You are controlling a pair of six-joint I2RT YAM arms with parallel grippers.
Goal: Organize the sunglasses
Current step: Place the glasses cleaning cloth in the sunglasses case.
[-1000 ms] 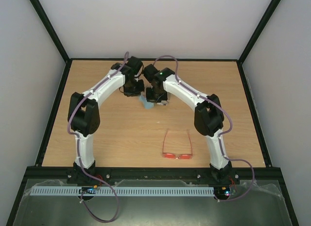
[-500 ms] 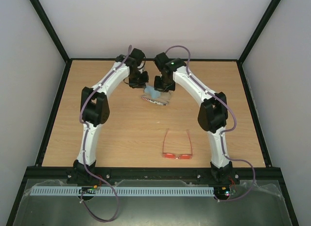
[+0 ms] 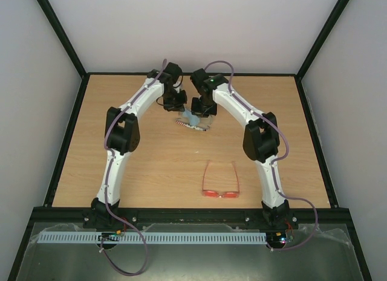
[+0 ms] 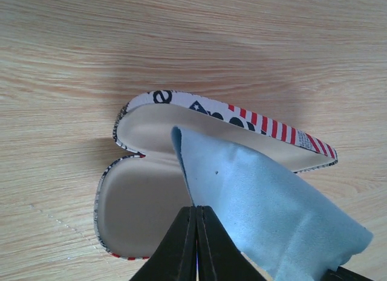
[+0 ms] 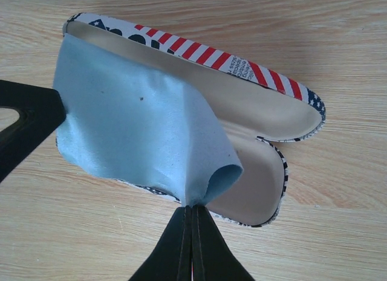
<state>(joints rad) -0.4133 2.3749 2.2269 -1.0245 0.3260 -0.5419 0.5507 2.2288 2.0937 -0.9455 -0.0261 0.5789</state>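
The sunglasses, with thin red-orange frame and red lenses, lie on the table near the front, temple arms unfolded and pointing away. They are out of both wrist views. At the far middle, the flag-patterned case lies open. Both grippers hold the light-blue cloth over it. My left gripper is shut on one cloth edge. My right gripper is shut on another corner of the cloth.
The wooden table is framed by a black rail and white walls. Both arms arch toward the far middle. The left gripper's black finger shows at the left of the right wrist view.
Both grippers moved a little farther from the bases with the cloth and now hang over the open case. The sunglasses have not moved.
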